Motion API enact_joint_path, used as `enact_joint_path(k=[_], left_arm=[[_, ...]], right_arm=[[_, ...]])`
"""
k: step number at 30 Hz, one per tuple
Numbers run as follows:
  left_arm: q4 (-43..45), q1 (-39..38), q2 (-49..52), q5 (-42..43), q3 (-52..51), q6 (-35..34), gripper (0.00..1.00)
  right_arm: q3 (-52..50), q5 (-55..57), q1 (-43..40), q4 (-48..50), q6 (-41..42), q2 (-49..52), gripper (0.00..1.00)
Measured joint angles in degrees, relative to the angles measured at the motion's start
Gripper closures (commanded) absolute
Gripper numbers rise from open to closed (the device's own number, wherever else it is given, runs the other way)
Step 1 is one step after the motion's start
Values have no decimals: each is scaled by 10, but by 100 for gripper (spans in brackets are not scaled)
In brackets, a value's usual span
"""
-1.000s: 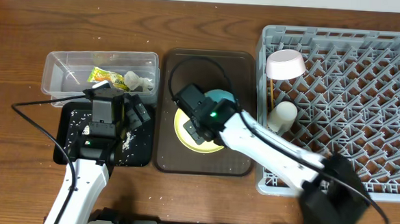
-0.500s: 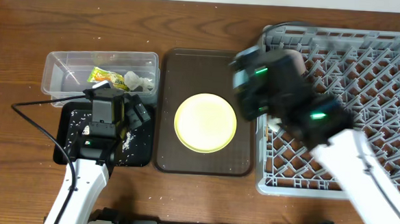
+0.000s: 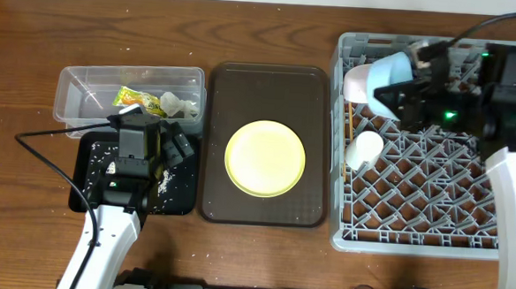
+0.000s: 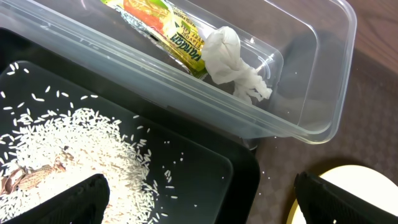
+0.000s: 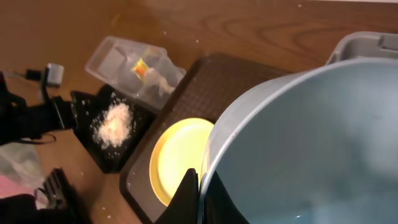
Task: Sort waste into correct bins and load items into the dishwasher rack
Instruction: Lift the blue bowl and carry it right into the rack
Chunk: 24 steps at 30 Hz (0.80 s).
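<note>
Rim of light blue bowl [image 3: 387,85] clamped by right gripper [image 3: 410,79]; bowl tipped sideways above dishwasher rack [image 3: 431,215], mouth facing right. Left gripper [image 3: 167,149] fully spread.

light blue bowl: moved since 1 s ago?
Yes. The light blue bowl has left the yellow-green plate and gone right. The right hand now holds it over the top-left corner of the dishwasher rack.

light blue bowl [image 5: 298,143]: runs off the right and bottom edges, right wrist view.
white bowl [image 3: 359,82]: partly covered by the light blue bowl, overhead.
yellow-green plate [image 4: 339,186]: a good part shows in the bottom right corner.
snack wrapper [image 4: 161,25]: cut by the top edge.
left claw fingers [image 4: 62,202]: cropped at the bottom edge.
</note>
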Motion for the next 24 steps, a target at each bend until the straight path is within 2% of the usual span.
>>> enact_joint_path(k=[6, 24], left_arm=[[0, 0, 0, 0, 0, 0, 2], [0, 0, 0, 0, 0, 0, 2]], right_arm=[[0, -31, -35, -2, -10, 31, 99], [0, -41, -38, -6, -25, 113, 99]])
